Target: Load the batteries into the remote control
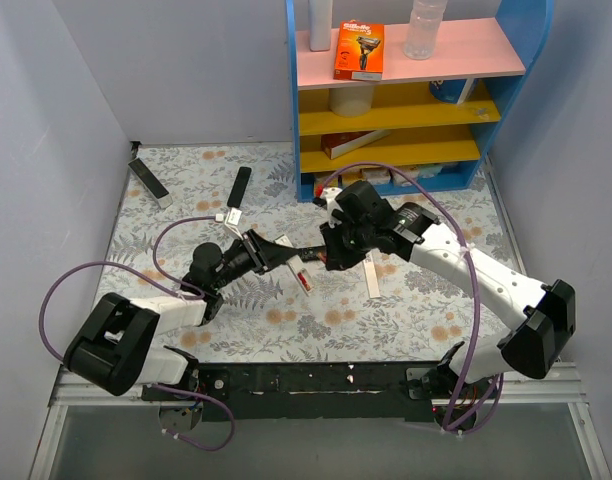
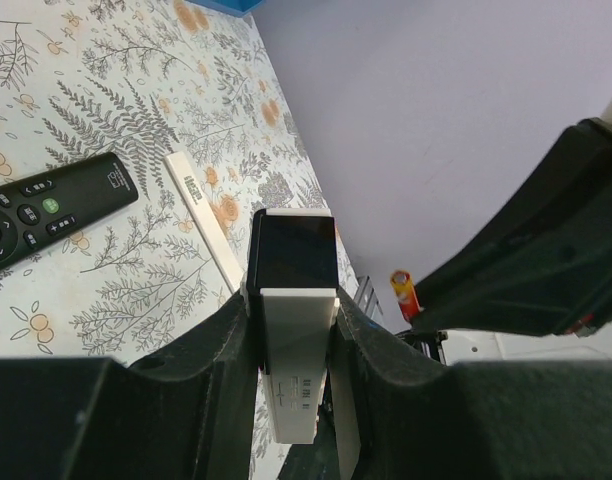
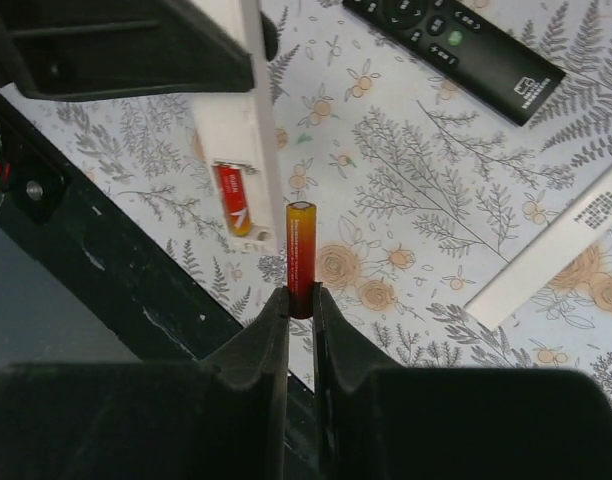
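My left gripper (image 1: 269,250) (image 2: 291,310) is shut on the white remote control (image 2: 291,345) and holds it above the mat, its dark end section (image 2: 291,250) pointing away. My right gripper (image 1: 331,255) (image 3: 301,300) is shut on one red battery (image 3: 301,255), which sticks out past the fingertips right beside the remote's edge (image 3: 256,120). The same battery also shows in the left wrist view (image 2: 406,293). The second red battery (image 3: 233,200) (image 1: 304,281) sits in the remote's open battery compartment. The white back cover (image 1: 372,276) (image 3: 556,250) (image 2: 201,215) lies on the mat.
A black remote (image 3: 456,45) (image 2: 46,205) lies near the cover. Two more black remotes (image 1: 238,188) (image 1: 149,181) lie at the back left. A blue shelf unit (image 1: 406,110) with boxes and bottles stands at the back right. The black front rail (image 3: 116,280) runs along the front edge of the table.
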Controlling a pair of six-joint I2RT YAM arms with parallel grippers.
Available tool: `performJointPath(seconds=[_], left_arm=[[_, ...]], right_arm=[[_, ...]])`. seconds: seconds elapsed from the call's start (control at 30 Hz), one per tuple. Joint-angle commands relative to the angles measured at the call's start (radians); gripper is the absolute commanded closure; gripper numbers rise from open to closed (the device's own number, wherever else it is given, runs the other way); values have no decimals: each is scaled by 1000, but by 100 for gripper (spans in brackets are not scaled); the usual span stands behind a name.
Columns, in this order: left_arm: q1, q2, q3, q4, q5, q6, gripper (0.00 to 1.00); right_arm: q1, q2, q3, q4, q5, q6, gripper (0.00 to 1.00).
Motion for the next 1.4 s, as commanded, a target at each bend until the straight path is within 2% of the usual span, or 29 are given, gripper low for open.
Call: performJointPath(seconds=[0.0, 0.3, 0.73, 1.03, 1.37], left_arm=[[-5, 24, 41, 104, 11, -29, 100], [-12, 52, 47, 185, 17, -92, 100], [-25, 83, 54, 233, 11, -161, 100], [-35, 106, 45, 292, -2, -217, 100], [-37, 109, 25, 328, -25, -267, 100]], right_arm=[[47, 45, 98, -74, -66, -13, 99], [73, 116, 145, -113, -89, 15, 99], [75, 165, 173, -137, -46, 49, 98], [75, 186, 197, -142, -43, 47, 90], [75, 188, 214, -163, -43, 47, 70]])
